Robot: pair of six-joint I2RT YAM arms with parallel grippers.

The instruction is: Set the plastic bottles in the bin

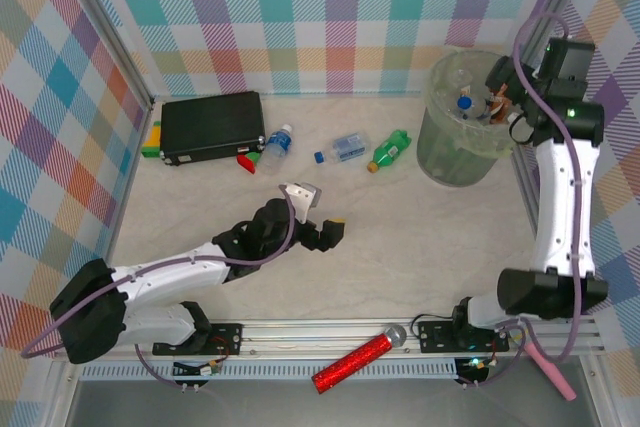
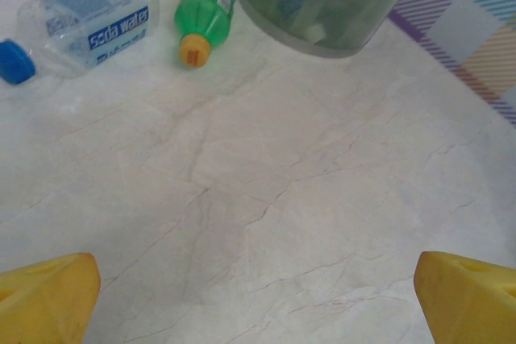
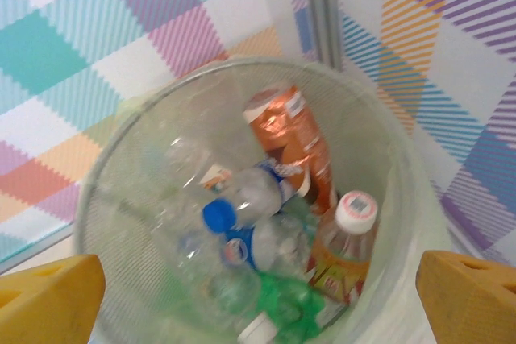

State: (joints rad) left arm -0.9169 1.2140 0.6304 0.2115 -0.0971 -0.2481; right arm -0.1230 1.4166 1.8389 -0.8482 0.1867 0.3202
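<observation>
Three bottles lie on their sides on the table (image 1: pixel 420 247), in a loose row along the far side: a clear bottle (image 1: pixel 277 146) with a white cap just beside the black case (image 1: pixel 212 127), a soda water bottle (image 1: pixel 343 149) in the middle, and a green bottle (image 1: pixel 388 150) nearest the bin (image 1: pixel 445 157). The bin stands upright in the far right corner, well apart from the case.

My left claw (image 1: pixel 330 235) hovers low over bare table near the middle, its yellow fingertips (image 2: pixel 48 300) spread wide with nothing between them. From its wrist camera I see the soda water bottle and the green bottle ahead, the green one's orange cap pointing toward me, and the foot of the bin to their right.

My right claw (image 3: pixel 258 296) hangs above the mouth of the bin, jaws spread wide and holding nothing. Looking down past them I see several things piled inside: a shiny orange-brown item (image 3: pixel 290 138) leaning at the far wall, a blue-capped bottle (image 3: pixel 242 215) across the middle, a white-capped bottle (image 3: pixel 347 239) with an orange label on the right, and a crumpled green one (image 3: pixel 286 304) nearest me.

A red glittery tube (image 1: pixel 350 362) lies on the rail at the near edge, between the two arm bases.
</observation>
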